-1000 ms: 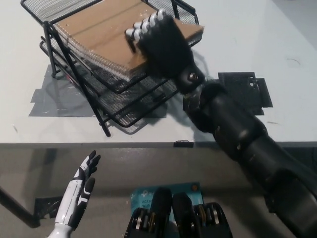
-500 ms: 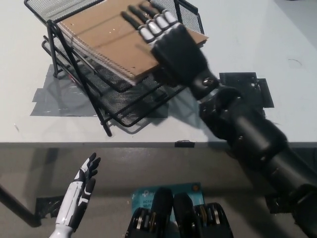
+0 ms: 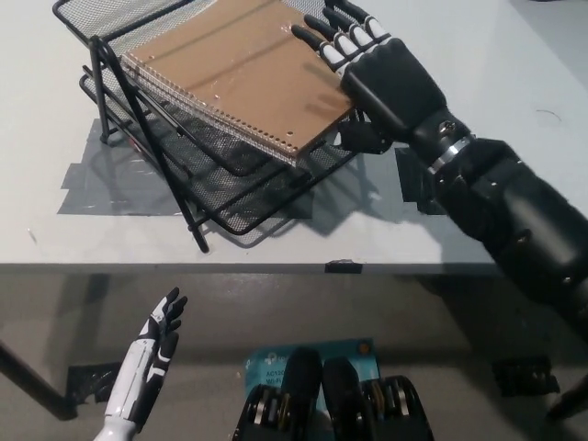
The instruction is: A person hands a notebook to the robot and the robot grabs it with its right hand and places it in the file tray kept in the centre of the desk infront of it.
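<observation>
The notebook lies in the file tray — right hand released, fingers spread at its edge; withdrawing could snag it askew.

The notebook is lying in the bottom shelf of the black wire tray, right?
Not quite. In the head view the brown notebook lies on the top shelf of the black wire tray, with the black right hand open at its edge.
</observation>
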You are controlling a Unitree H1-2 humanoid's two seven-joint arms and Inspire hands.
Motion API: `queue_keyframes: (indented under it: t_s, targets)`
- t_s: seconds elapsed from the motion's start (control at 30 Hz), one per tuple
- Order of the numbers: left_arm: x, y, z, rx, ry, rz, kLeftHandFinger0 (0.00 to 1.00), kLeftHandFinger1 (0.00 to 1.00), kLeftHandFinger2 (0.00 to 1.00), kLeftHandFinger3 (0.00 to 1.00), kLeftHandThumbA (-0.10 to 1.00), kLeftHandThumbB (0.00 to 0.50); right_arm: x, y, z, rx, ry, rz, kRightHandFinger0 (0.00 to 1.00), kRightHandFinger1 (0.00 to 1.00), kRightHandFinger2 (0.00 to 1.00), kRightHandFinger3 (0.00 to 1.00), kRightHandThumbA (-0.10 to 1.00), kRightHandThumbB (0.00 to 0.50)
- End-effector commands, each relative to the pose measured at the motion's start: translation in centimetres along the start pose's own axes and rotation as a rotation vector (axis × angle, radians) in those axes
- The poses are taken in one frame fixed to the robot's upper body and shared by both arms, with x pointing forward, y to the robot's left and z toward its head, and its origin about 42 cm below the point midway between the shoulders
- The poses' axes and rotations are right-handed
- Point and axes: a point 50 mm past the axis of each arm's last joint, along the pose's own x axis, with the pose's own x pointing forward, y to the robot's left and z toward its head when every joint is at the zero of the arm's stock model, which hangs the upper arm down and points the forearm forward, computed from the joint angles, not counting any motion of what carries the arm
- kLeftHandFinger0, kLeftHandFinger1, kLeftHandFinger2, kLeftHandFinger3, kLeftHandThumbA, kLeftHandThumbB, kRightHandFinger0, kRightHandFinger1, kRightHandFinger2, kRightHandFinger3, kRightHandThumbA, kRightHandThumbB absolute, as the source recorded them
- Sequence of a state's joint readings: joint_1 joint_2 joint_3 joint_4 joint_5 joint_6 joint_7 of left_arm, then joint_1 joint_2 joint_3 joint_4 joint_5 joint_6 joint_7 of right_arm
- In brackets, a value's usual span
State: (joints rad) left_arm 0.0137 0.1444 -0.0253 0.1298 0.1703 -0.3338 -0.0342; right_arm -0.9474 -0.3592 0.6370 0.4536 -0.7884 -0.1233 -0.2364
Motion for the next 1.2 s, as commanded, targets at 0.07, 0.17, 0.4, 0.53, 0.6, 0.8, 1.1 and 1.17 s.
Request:
queue_keyframes:
  t_s: [0.07, 0.17, 0.4, 0.53, 0.6, 0.8, 1.1, 1.17]
  targets:
    - [3.3, 1.7, 3.2, 0.072, -0.146, -0.035, 1.0, 1.0, 1.0, 1.0, 1.0, 0.286, -2.5, -33.2, 6.5, 0.252, -0.294, 0.817, 1.0, 1.0, 1.0, 1.0, 0.82, 0.5]
    - [3.4, 1.7, 3.2, 0.075, -0.154, -0.037, 1.0, 1.0, 1.0, 1.0, 1.0, 0.277, -2.7, -33.1, 6.7, 0.245, -0.306, 0.81, 1.0, 1.0, 1.0, 1.0, 0.92, 0.5]
    - [3.9, 1.7, 3.6, 0.077, -0.165, -0.048, 1.0, 1.0, 1.0, 1.0, 1.0, 0.266, -3.3, -33.3, 6.2, 0.259, -0.286, 0.838, 1.0, 1.0, 1.0, 1.0, 0.88, 0.5]
    - [4.0, 1.7, 3.5, 0.08, -0.168, -0.049, 1.0, 1.0, 1.0, 1.0, 1.0, 0.27, -3.7, -33.2, 5.9, 0.26, -0.268, 0.86, 1.0, 1.0, 1.0, 1.0, 0.76, 0.5]
    - [3.9, 1.7, 3.5, 0.081, -0.169, -0.049, 1.0, 1.0, 1.0, 1.0, 1.0, 0.269, -3.8, -33.2, 5.7, 0.27, -0.265, 0.874, 1.0, 1.0, 1.0, 1.0, 0.72, 0.5]
    - [3.8, 1.7, 3.4, 0.087, -0.162, -0.045, 1.0, 1.0, 1.0, 1.0, 1.0, 0.269, -4.3, -33.8, 5.6, 0.312, -0.276, 0.87, 1.0, 1.0, 1.0, 1.0, 1.0, 0.5]
    - [3.7, 1.6, 3.4, 0.078, -0.156, -0.045, 1.0, 1.0, 1.0, 1.0, 1.0, 0.258, -5.7, -33.3, 4.5, 0.452, -0.267, 0.827, 1.0, 1.0, 1.0, 1.0, 1.0, 0.49]
    - [3.7, 1.6, 3.4, 0.078, -0.16, -0.042, 1.0, 1.0, 1.0, 1.0, 1.0, 0.26, -6.4, -33.5, 4.4, 0.461, -0.261, 0.811, 1.0, 1.0, 1.0, 1.0, 1.0, 0.5]
